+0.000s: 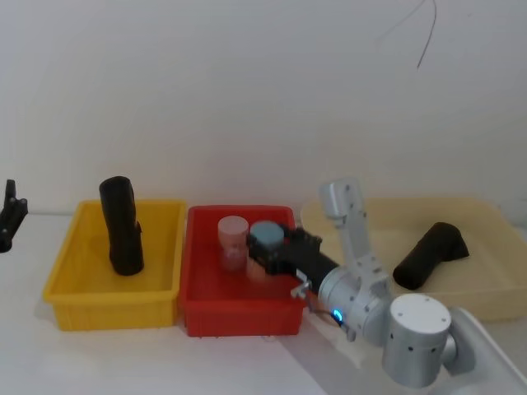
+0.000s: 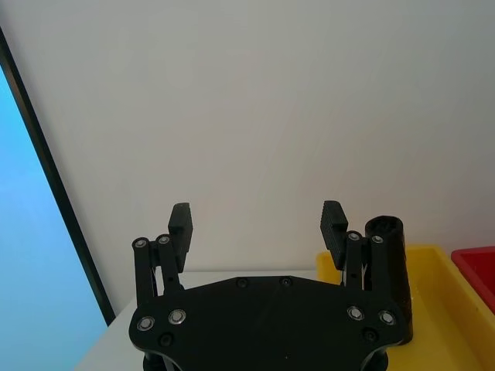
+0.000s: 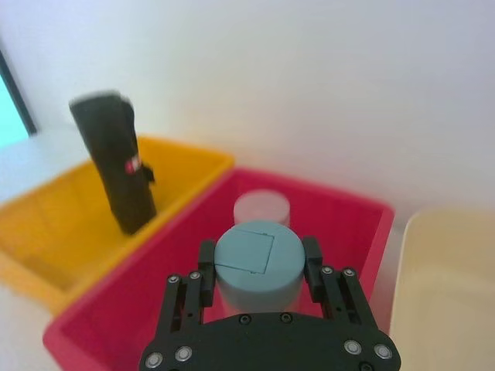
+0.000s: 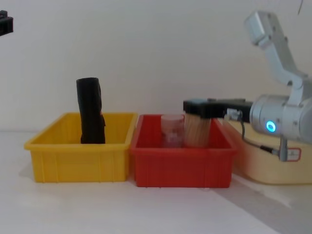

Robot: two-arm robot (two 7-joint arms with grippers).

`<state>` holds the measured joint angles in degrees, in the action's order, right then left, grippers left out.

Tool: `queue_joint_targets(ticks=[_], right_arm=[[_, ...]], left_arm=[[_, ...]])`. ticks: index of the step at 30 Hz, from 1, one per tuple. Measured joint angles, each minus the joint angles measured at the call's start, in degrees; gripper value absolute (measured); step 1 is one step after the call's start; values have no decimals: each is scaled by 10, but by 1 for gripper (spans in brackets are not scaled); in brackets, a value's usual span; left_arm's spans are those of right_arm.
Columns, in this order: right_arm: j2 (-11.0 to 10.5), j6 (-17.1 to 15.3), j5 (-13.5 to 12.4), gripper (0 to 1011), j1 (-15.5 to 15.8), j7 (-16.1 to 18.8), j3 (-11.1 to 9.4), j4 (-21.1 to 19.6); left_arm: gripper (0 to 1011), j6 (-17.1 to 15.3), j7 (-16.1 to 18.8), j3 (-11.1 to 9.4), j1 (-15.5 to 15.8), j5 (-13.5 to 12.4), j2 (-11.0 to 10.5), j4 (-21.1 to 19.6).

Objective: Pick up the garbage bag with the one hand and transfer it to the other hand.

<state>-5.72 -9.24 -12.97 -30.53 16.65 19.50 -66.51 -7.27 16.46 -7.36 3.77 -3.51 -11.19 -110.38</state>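
Note:
The garbage bag (image 1: 430,255), a black roll, lies tilted in the beige tray (image 1: 486,296) at the right, with no gripper on it. My right gripper (image 1: 265,247) reaches over the red bin (image 1: 239,317) and is shut on a jar with a blue-grey lid (image 3: 255,263). In the chest view the same jar (image 4: 197,130) shows tan contents under the right gripper (image 4: 195,107). My left gripper (image 2: 257,216) is open and holds nothing. It hangs far left, above the table, at the edge of the head view (image 1: 10,216).
A creased black roll with a red spot (image 3: 116,162) stands upright in the yellow bin (image 1: 111,300), left of the red bin. A pale pink jar (image 1: 232,239) stands in the red bin beside the held jar. A white wall runs behind the bins.

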Motion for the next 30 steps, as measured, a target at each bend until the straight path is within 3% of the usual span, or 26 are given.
queue_joint_targets(ticks=[12, 22, 30], right_arm=[[-4, 30, -14, 647, -17, -16, -28, -38], [-35, 41, -11, 646, -17, -31, -59, -56], [-60, 28, -1, 647, 0, -28, -65, -57]], left_arm=[[1002, 0, 0, 0, 0, 0, 0, 0], [1002, 0, 0, 0, 0, 0, 0, 0], [1001, 0, 0, 0, 0, 0, 0, 0]])
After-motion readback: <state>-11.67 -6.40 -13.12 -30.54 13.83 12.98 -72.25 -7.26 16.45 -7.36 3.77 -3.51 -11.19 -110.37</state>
